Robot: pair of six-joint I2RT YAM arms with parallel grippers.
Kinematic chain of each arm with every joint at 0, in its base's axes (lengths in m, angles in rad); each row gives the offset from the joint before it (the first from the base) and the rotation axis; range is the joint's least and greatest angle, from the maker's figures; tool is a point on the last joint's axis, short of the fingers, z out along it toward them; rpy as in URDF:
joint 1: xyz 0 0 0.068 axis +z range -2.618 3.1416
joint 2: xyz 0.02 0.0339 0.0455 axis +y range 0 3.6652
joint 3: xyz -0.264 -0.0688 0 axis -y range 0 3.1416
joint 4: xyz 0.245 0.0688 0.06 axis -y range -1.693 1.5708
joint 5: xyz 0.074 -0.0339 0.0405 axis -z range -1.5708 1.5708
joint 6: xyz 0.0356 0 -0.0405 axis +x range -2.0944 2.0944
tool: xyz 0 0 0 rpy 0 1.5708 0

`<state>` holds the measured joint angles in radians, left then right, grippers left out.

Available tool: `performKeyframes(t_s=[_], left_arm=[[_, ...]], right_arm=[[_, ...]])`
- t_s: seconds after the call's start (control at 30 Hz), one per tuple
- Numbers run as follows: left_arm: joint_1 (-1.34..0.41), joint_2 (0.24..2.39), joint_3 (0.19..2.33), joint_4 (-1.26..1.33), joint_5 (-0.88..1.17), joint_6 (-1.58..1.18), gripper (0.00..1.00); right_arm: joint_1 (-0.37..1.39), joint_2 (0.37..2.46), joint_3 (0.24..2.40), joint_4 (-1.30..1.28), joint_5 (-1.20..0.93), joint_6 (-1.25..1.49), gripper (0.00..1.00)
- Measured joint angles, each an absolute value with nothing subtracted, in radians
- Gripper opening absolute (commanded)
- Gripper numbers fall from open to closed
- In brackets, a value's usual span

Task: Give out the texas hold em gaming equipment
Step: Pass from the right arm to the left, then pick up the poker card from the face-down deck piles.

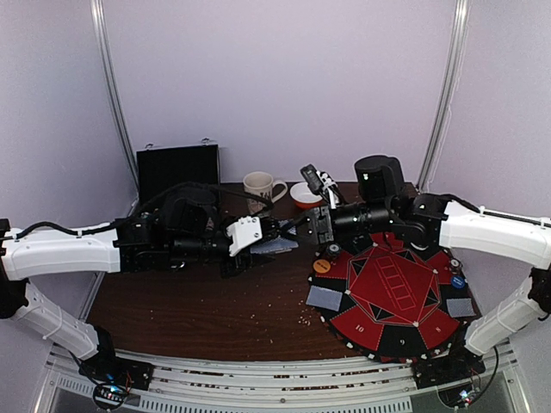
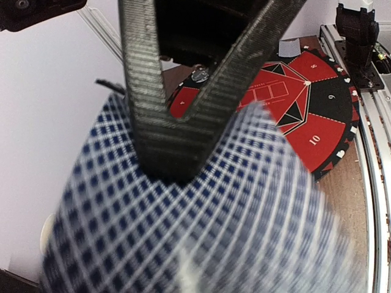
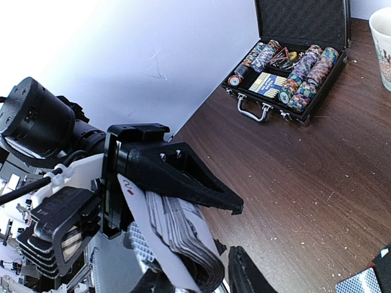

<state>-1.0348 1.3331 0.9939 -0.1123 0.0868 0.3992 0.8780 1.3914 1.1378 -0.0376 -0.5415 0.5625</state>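
left gripper (image 2: 174,162) pinches the card deck (image 3: 183,241) mid-air, blue-check backs toward its cam; we see right gripper (image 1: 304,225) just beside the deck, fingers apart, above the table (image 1: 198,310).

- The deck (image 2: 201,232) showed a blue-and-white checked back and white faces with a red mark.
- The round mat (image 1: 396,297) was red and black with white numerals.
- The table (image 1: 189,301) was dark brown.
- The case (image 3: 299,21) was black, its chips (image 3: 302,76) many-coloured.
- The bowl (image 1: 304,198) was orange and white.
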Motion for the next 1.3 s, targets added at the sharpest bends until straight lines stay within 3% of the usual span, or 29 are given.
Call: performKeyframes(t_s=[0.2,0.37,1.0,1.17,1.3], left_arm=[[-1.035,1.333,0.994,-0.115,0.076,0.4,0.4],[-1.035,1.334,0.994,-0.13,0.052,0.399,0.4],[-1.035,1.347,0.995,-0.133,0.022,0.399,0.4],[-1.035,1.347,0.995,-0.133,0.018,0.399,0.4],[-1.035,1.347,0.995,-0.133,0.015,0.399,0.4]], right_arm=[[0.876,1.39,1.139,-0.073,-0.544,0.55,0.19],[0.873,1.383,1.14,-0.105,-0.547,0.542,0.0],[0.758,1.098,1.127,-0.3,-0.38,0.53,0.0],[0.68,1.074,1.011,-0.308,-0.319,0.585,0.0],[0.698,1.16,0.799,-0.189,-0.345,0.674,0.0]])
